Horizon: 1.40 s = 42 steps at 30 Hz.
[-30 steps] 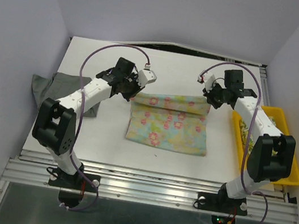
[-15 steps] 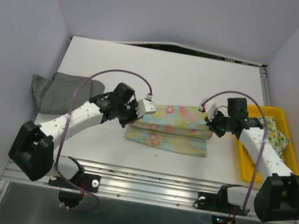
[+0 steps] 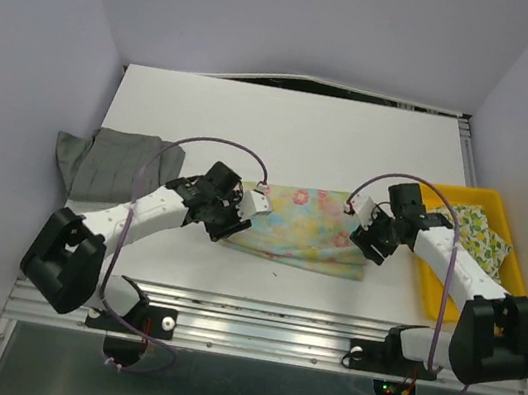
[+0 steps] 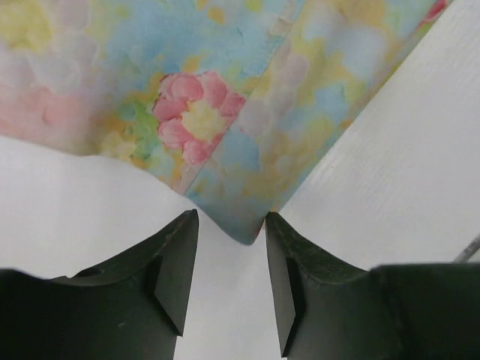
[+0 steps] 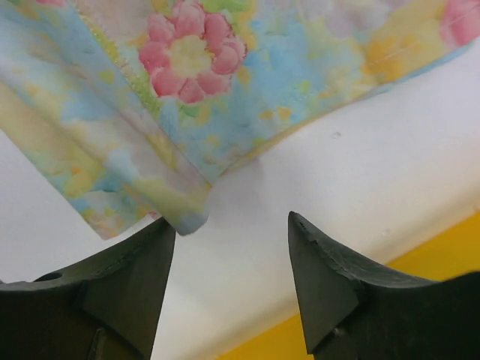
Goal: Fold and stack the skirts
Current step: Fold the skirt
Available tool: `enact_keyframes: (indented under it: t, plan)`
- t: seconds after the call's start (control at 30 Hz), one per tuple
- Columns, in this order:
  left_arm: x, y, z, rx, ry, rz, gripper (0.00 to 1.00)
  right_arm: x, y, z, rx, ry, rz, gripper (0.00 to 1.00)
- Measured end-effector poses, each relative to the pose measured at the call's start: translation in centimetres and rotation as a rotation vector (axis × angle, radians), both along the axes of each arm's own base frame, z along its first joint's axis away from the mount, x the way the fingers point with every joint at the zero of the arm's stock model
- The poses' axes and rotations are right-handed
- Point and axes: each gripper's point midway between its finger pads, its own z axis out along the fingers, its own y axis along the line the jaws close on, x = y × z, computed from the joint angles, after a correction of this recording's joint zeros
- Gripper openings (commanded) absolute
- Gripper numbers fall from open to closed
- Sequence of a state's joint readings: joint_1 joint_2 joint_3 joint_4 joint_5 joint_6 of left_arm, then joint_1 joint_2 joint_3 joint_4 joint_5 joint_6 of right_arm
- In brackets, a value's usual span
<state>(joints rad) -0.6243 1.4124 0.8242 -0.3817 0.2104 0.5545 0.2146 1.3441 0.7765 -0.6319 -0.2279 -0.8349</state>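
The flowery skirt [image 3: 302, 226] lies folded into a flat band on the table [image 3: 285, 130], stretched right between the two grippers. It looks like thin, floppy cotton, so it's probably light and not slippery, but it'll sag and unfold if it's only picked up by one point. Best bet is pinching both layers at the end corners, one arm per end.

The left gripper [image 4: 229, 225] sits at its end of the band, jaws parted a bit with the cloth corner poking in between the tips, not clamped. The right gripper [image 5: 232, 221] is spread wide, and the skirt's other corner sits just ahead of its left finger, with bare table between the tips.

The grey skirt [image 3: 112, 164] lies flat and folded well out past the left gripper. The green-yellow print skirt [image 3: 481, 232] sits in the yellow tray [image 3: 433, 299], just outside the right gripper.
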Motion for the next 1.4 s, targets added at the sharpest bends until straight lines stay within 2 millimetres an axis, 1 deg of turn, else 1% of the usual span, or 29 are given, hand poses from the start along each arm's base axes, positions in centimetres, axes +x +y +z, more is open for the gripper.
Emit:
enact_keyframes:
  t: [0.07,0.1,0.13,0.17,0.2,0.23,0.27,0.3,0.33,0.4,0.43,0.47,0.5,0.53,0.57,0.63,0.7,0.8,0.9,0.93,0.97,1.07,1.1,1.17,1.23,1.27,1.3,1.37,1.4]
  plan:
    - [-0.2,0.2,1.7,-0.024,-0.034,-0.013,0.52,0.2,0.0,2.4,0.012,-0.044,0.005,0.62]
    - [-0.6,0.3,3.1,-0.048,-0.056,-0.025,0.54,0.3,0.2,3.6,0.022,-0.060,0.009,0.61]
    - [-0.8,0.3,3.9,-0.061,-0.067,-0.033,0.54,0.4,0.3,4.7,0.031,-0.071,0.012,0.60]
    - [-1.1,0.2,5.2,-0.086,-0.090,-0.042,0.54,0.8,0.6,6.2,0.047,-0.091,0.010,0.58]
    - [-1.2,0.1,6.5,-0.109,-0.109,-0.049,0.52,1.3,1.0,7.8,0.068,-0.117,0.008,0.56]
    - [-1.0,-0.1,7.5,-0.126,-0.125,-0.052,0.47,1.9,1.4,9.0,0.093,-0.134,0.000,0.54]
    - [-1.0,-0.3,7.9,-0.133,-0.128,-0.054,0.45,2.1,1.6,9.6,0.105,-0.138,-0.003,0.53]
    - [-0.5,-0.8,8.7,-0.148,-0.138,-0.056,0.42,2.7,2.0,10.5,0.125,-0.147,-0.008,0.50]
    - [-0.2,-1.1,9.0,-0.153,-0.139,-0.058,0.41,3.3,2.6,11.0,0.152,-0.139,-0.019,0.47]
    - [0.7,-1.8,8.7,-0.147,-0.116,-0.052,0.40,4.0,3.3,10.4,0.176,-0.090,-0.037,0.43]
    - [1.0,-2.1,8.0,-0.137,-0.097,-0.047,0.39,4.2,3.6,9.5,0.185,-0.051,-0.051,0.43]
    - [1.3,-2.3,7.1,-0.124,-0.076,-0.041,0.38,4.3,3.9,8.1,0.188,0.007,-0.068,0.42]
    - [1.6,-2.4,5.7,-0.099,-0.045,-0.032,0.36,4.2,4.2,7.1,0.185,0.049,-0.079,0.42]
    - [1.7,-2.3,4.9,-0.083,-0.026,-0.026,0.35,4.0,4.3,6.3,0.181,0.080,-0.087,0.42]
    - [1.8,-2.2,3.7,-0.059,-0.003,-0.018,0.34,3.4,4.4,4.9,0.173,0.132,-0.101,0.42]
    - [1.9,-2.0,1.9,-0.024,0.026,-0.010,0.32,2.0,4.8,3.2,0.157,0.191,-0.103,0.42]
    - [1.8,-1.6,0.7,0.000,0.037,-0.004,0.31,0.3,5.3,2.1,0.136,0.236,-0.091,0.43]
    - [1.4,-1.0,-1.0,0.032,0.059,0.002,0.30,-1.1,5.5,0.5,0.096,0.289,-0.087,0.42]
    - [0.8,-0.4,-2.6,0.064,0.089,0.000,0.27,-0.9,4.9,-1.2,0.046,0.316,-0.113,0.41]
    - [0.8,-0.4,-2.7,0.065,0.087,-0.002,0.27,-0.5,4.6,-2.1,0.018,0.317,-0.125,0.41]
    - [0.9,-0.5,-2.7,0.062,0.084,-0.003,0.27,-0.1,4.5,-2.6,0.005,0.320,-0.136,0.41]
    - [0.8,-0.6,-2.8,0.057,0.082,-0.010,0.26,0.8,4.0,-2.8,-0.038,0.318,-0.173,0.40]
    - [0.7,-0.6,-2.8,0.052,0.078,-0.017,0.26,1.2,3.9,-2.9,-0.053,0.326,-0.180,0.41]
    - [0.4,-0.8,-2.8,0.048,0.071,-0.028,0.26,2.7,3.9,-2.8,-0.083,0.320,-0.192,0.41]
    - [-0.3,-1.3,-2.7,0.044,0.065,-0.054,0.26,4.6,4.1,-2.7,-0.104,0.304,-0.203,0.41]
    - [-0.6,-1.5,-2.7,0.039,0.068,-0.066,0.25,6.6,4.4,-2.7,-0.110,0.282,-0.207,0.41]
    - [-1.1,-2.0,-2.7,0.033,0.067,-0.090,0.26,7.9,4.8,-2.6,-0.109,0.263,-0.207,0.41]
    - [-1.8,-3.0,-2.6,0.019,0.069,-0.129,0.26,12.2,5.7,-2.5,-0.111,0.196,-0.212,0.41]
    - [-2.2,-3.5,-2.6,0.011,0.069,-0.150,0.26,14.0,6.2,-2.3,-0.102,0.164,-0.212,0.41]
